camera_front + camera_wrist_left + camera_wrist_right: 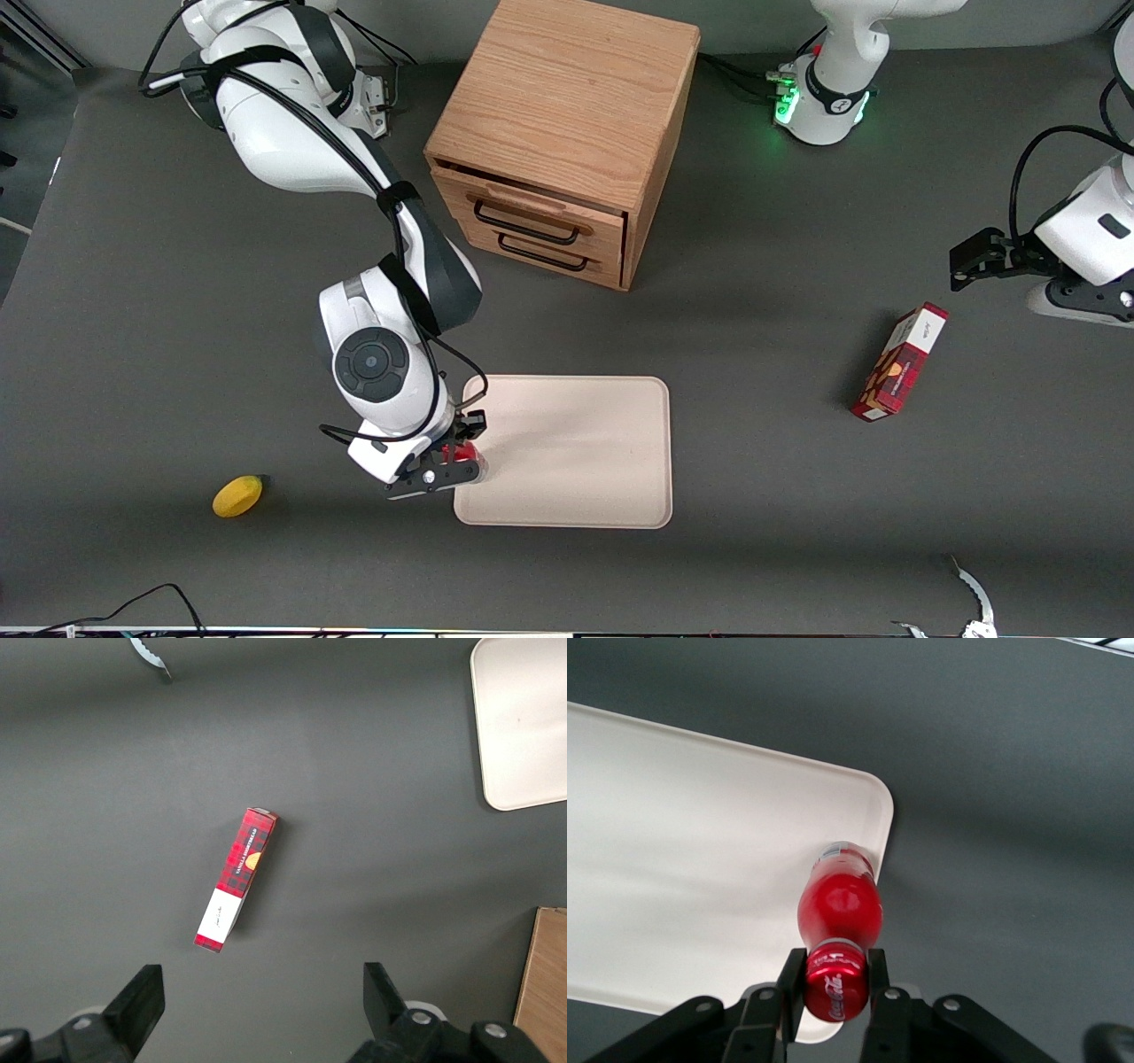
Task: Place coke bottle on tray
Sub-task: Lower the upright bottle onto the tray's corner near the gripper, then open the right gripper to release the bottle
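Claw clamped on the coke bottle at its cap, so it hangs upright, base over the rim of the tray at the working arm's end. Likely moving farther in over the tray before release.

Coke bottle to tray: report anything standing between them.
Nothing visible does. The gripper is shut on the coke bottle by its cap, holding it over the tray at the corner nearest the working arm's end; the tray surface is bare.

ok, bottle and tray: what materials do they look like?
Bottle, held by the gripper above the tray's edge: probably glossy clear plastic, highlights, see-through base. Tray: matte pale cream, no grain or glare visible; plastic or painted wood, can't tell.
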### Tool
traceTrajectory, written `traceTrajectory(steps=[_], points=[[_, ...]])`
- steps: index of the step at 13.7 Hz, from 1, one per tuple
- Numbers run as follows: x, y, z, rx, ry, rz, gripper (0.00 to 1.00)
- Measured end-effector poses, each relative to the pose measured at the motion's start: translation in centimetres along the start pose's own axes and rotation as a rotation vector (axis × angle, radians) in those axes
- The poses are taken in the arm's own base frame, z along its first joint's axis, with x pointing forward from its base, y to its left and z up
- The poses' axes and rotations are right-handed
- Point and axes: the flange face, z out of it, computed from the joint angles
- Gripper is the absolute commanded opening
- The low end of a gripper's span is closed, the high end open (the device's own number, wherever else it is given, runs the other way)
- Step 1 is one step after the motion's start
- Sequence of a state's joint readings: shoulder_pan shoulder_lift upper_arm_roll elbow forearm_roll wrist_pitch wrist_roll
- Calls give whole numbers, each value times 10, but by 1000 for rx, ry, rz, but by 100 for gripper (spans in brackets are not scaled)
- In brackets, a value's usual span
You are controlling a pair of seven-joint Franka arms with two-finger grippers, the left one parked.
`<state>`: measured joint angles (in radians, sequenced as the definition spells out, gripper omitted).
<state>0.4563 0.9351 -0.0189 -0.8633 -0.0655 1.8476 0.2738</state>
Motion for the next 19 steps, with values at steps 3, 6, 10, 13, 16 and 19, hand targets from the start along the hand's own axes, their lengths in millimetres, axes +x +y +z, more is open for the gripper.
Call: traceTrajectory(steps=[3,6,10,13,16,19], points=[[0,-10,4,5,17,-13,0],[2,-11,9,7,32,-13,0],[3,-11,12,7,38,-12,86],[5,-11,11,10,55,-11,100],[6,-10,11,9,56,-10,100],[6,-8,10,7,58,-7,100]])
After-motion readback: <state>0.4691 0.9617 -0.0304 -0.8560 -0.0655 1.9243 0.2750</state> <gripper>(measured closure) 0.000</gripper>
